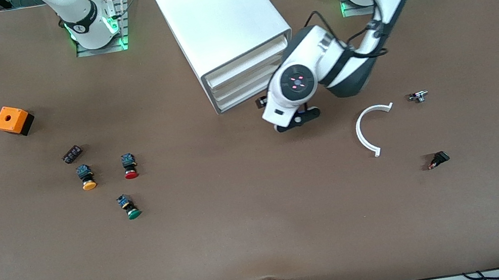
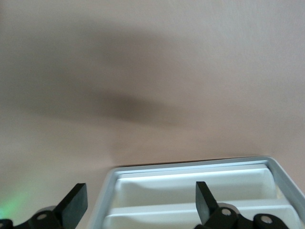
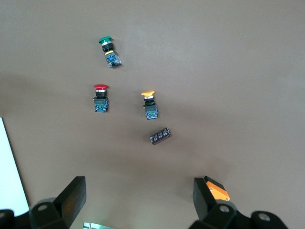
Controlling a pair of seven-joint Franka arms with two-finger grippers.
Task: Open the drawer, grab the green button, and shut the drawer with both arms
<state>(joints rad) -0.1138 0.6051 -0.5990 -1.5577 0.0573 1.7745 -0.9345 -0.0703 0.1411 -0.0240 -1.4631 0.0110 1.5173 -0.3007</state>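
High front camera looks down across the whole table, cabinet (image 1: 230, 30) near the arms' bases. Left wrist camera sits low and close at the cabinet's (image 2: 200, 191) drawer fronts. Right wrist camera hangs higher, well apart from the cabinet, sharing the green button (image 3: 108, 50) (image 1: 129, 207) with the front view.

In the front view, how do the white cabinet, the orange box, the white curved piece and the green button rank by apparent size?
Largest to smallest:
1. white cabinet
2. white curved piece
3. orange box
4. green button
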